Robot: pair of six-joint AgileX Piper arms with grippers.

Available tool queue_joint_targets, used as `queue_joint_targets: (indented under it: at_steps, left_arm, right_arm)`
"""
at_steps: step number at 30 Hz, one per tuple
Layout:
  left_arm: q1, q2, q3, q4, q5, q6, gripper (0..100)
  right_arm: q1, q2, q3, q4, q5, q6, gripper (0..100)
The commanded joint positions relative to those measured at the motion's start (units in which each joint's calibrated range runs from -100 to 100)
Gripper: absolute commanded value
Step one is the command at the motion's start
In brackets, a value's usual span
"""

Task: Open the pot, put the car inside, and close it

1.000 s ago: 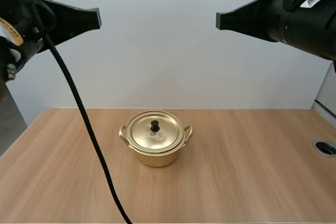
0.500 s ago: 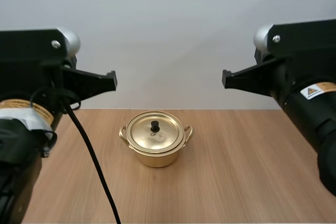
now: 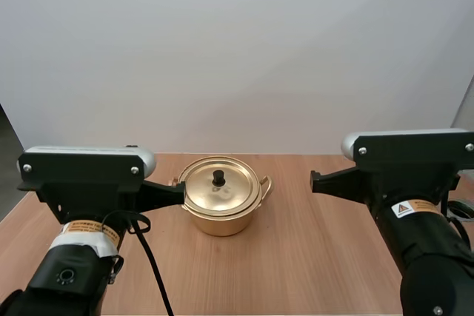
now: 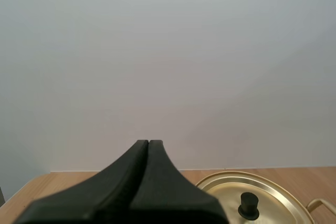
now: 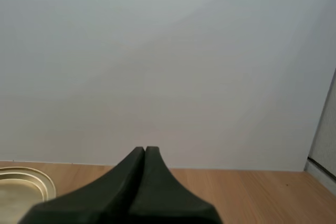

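Pot [image 3: 220, 216] closed, lid [image 3: 235, 195] on, standing at middle of table [image 3: 311, 257].
Nearest, left gripper [image 3: 180, 192] and right gripper [image 3: 314, 181] both pinched shut on nothing; left tip close beside pot's side, likely to shove pot sideways if swung; beyond, small black knob [image 3: 218, 177], easy to lose from a poor pinch.

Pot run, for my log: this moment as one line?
pot: on table, lid on | left pincer: shut, near pot | right pincer: shut, clear of pot
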Motion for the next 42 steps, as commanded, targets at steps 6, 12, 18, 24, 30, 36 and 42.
queue_joint_targets:
  at_steps: [6, 12, 18, 24, 30, 36, 42]
  left_arm:
    - [0.07, -11.5, 12.5, 0.0, 0.5, -0.4, 0]
    - [0.13, -12.1, 12.5, -0.1, 8.0, -1.6, 0]
    - [0.13, -12.1, 12.5, -0.1, 21.8, -2.3, 0]
    - [0.13, -12.1, 12.5, -0.1, 28.7, -2.3, 0]
    - [0.13, -12.1, 12.5, -0.1, 28.7, -2.3, 0]
    - [0.13, -12.1, 12.5, -0.1, 28.5, -2.1, 0]
    - [0.13, -12.1, 12.5, -0.1, 28.5, -2.0, 0]
  right_arm:
    - [-0.5, -12.3, 15.8, 2.8, -3.6, 0.3, 0]
    - [-0.5, -12.3, 18.2, 4.1, -2.7, 0.3, 0]
    - [-0.7, -12.3, 18.2, 3.5, 7.8, 0.3, 0]
    - [-0.7, -12.3, 18.2, 3.5, 20.7, 0.3, 0]
    - [-1.2, -12.3, 18.2, 3.3, 24.1, 0.3, 0]
    - [-1.8, -12.3, 18.2, 1.7, 24.1, 1.9, 0]
    - [-1.8, -12.3, 18.2, 1.3, 24.1, 3.8, 0]
